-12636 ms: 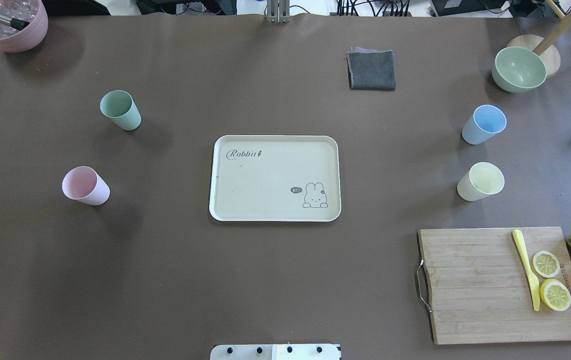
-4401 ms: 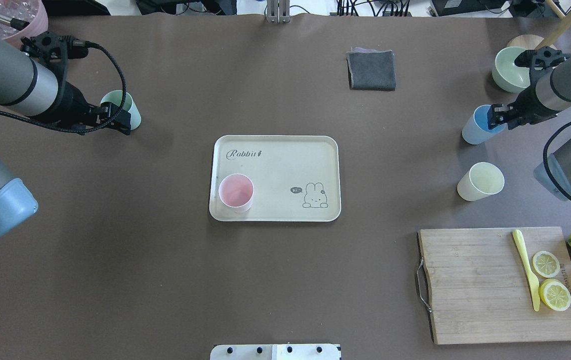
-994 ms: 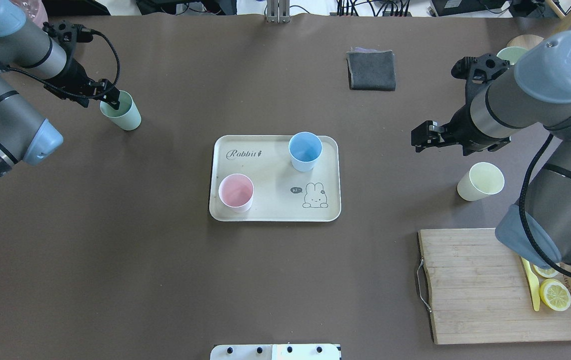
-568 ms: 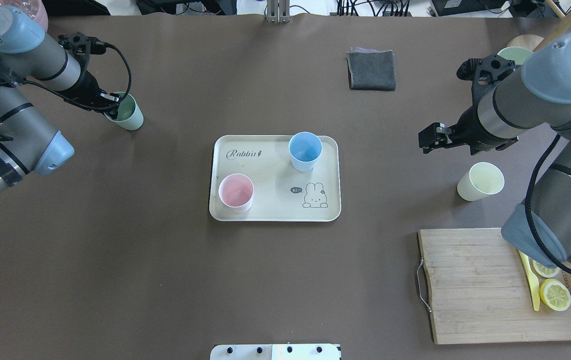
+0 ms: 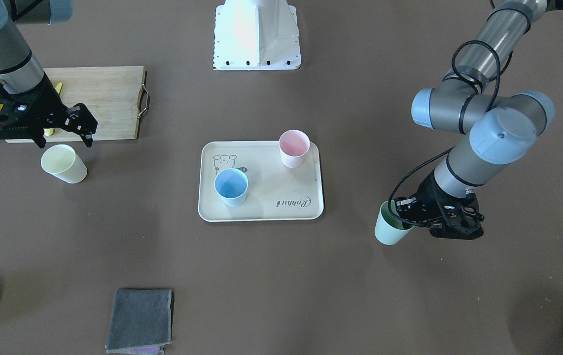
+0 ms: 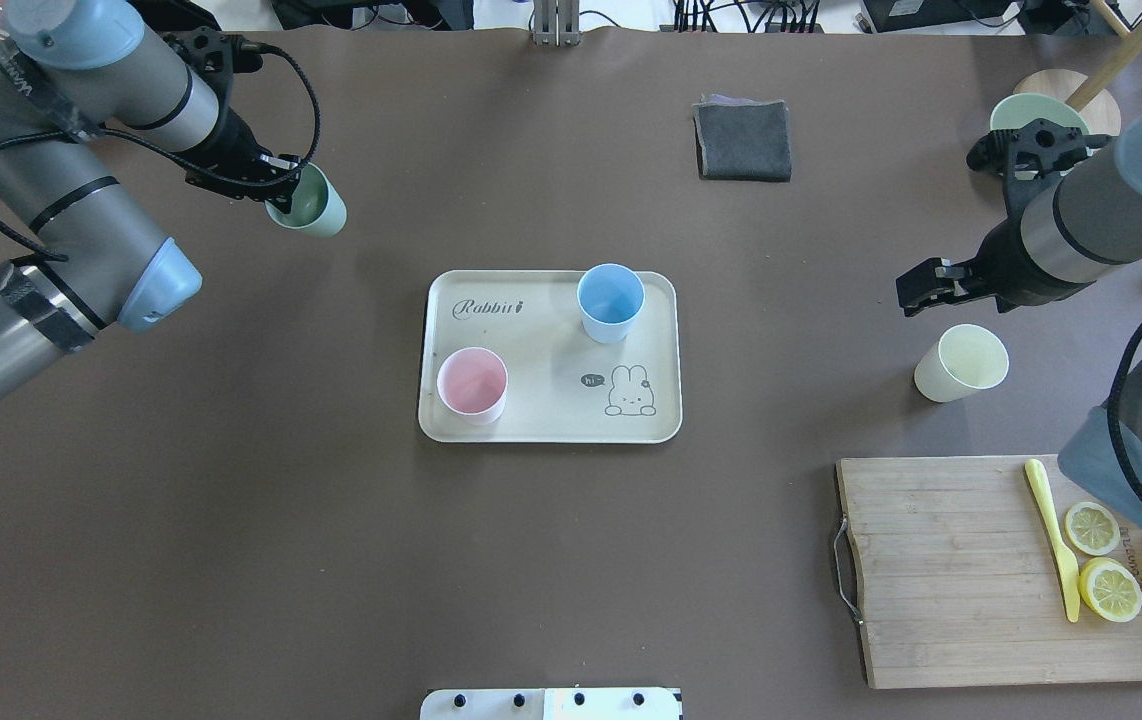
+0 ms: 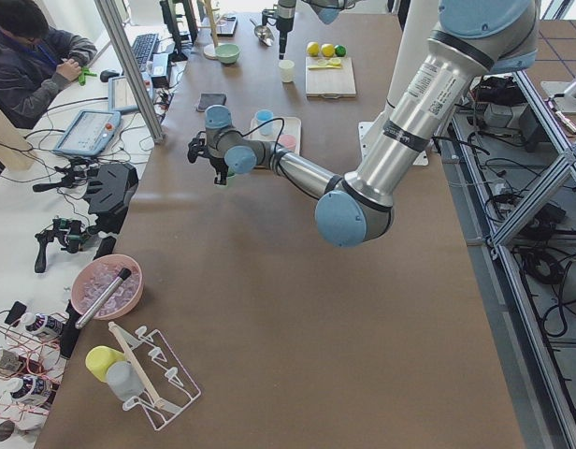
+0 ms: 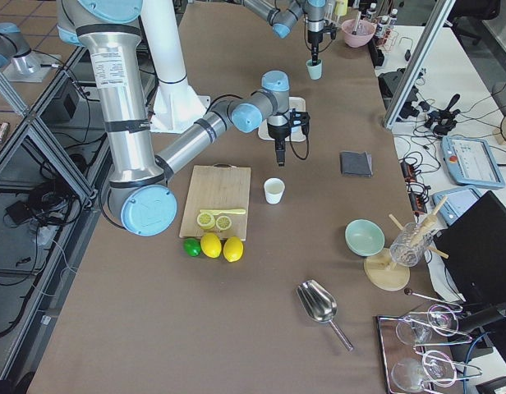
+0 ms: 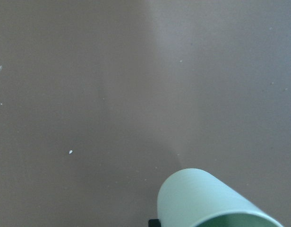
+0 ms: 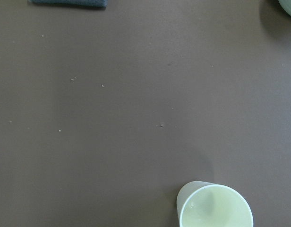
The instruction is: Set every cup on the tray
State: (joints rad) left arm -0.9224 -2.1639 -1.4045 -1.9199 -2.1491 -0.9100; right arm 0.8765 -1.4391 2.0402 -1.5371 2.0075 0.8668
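Since the frame just before, the green cup [image 6: 316, 208] has been carried closer to the tray [image 6: 541, 345] by the left gripper [image 6: 283, 188], and the right gripper [image 5: 63, 134] has been drawn farther away from the tray, toward the yellow cup [image 6: 961, 363].

The green cup is clamped at its rim by the left gripper, one finger inside the mouth, and is held tilted. It is kept off the tray, beyond the corner that bears the script "Rabbit" [image 6: 487, 309]. Whether its base clears the table is not plainly shown.

The right gripper is spread wide with nothing in it. It is poised just beside the yellow cup, on that cup's far side as seen from behind the robot. The yellow cup is left standing on the table, well apart from the tray, off the short side nearest the rabbit drawing [image 6: 630, 391].

The pink cup [image 6: 472, 385] and the blue cup [image 6: 610, 302] are set upright on the tray, apart from each other. Beside the rabbit drawing, "hi" is printed in a small dark bubble.
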